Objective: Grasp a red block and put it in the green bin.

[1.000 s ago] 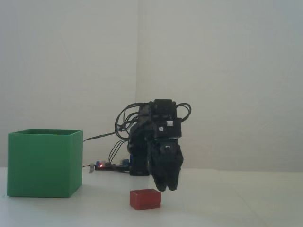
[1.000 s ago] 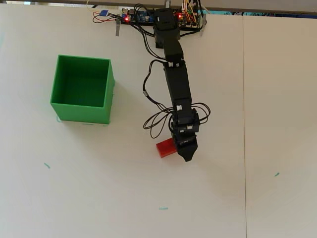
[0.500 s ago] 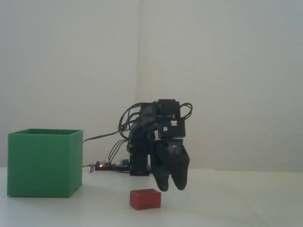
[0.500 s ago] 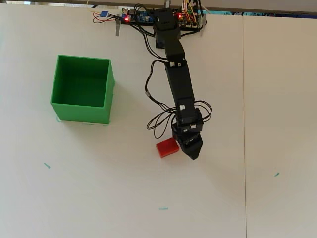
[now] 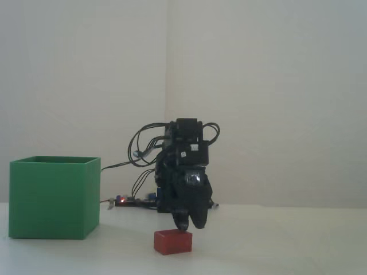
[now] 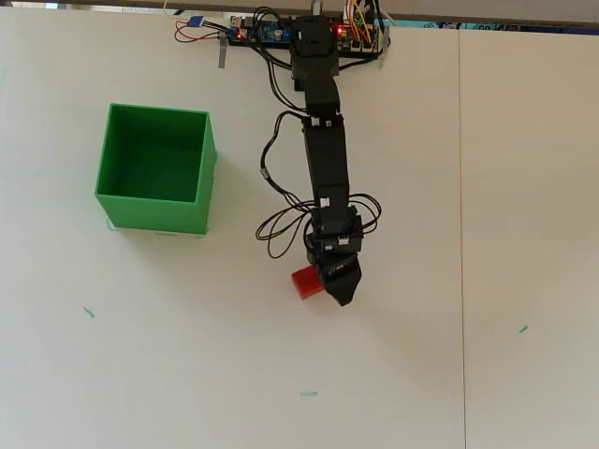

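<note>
- At the left of the white table [image 6: 187,374], the green bin [image 6: 154,168] is sitting upright with its open top facing the overhead camera; nothing is showing inside it but its own green floor.
- From the fixed view, the green bin [image 5: 53,197] is standing as a tall cube at the left edge, well apart from everything else on the table [image 5: 275,240].
- Toward the middle, the red block [image 6: 301,282] is lying flat on the table, well to the right of the bin in the overhead view and closer to the bottom of the picture than the bin is.
- From the fixed view, the red block [image 5: 172,241] is resting on the surface, with the dark gripper hanging just above its right half.
- Over the block's right part, the gripper [image 6: 340,292] is pointing downward, covering that side of the block in the overhead view; in the fixed view the gripper [image 5: 188,224] is showing 2 dark tips just above the block's top, but whether they are touching it I cannot tell.
- Whether the jaws are apart or together I cannot tell: the dark parts are blurring into 1 mass in both views.
- Behind the gripper, the black arm [image 6: 325,159] is stretching from its base [image 6: 314,33] at the table's far edge, with loose cables [image 6: 281,220] looping beside it.
</note>
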`<state>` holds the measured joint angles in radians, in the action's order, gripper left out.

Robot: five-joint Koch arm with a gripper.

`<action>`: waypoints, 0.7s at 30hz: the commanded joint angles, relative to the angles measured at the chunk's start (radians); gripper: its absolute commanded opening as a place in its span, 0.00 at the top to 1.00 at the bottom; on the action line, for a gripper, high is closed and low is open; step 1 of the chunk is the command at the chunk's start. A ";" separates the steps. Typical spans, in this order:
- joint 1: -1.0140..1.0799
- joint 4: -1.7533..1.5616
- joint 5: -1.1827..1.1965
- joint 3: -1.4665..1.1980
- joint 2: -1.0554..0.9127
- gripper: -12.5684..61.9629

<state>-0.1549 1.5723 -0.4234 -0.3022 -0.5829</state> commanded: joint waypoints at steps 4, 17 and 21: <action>-0.017 0.005 -0.043 0.058 -0.015 0.38; -0.046 0.003 -0.071 0.107 -0.015 0.38; -0.028 0.025 -0.008 0.112 -0.015 0.38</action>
<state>-0.1902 1.5769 -0.4694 -0.2516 -0.5814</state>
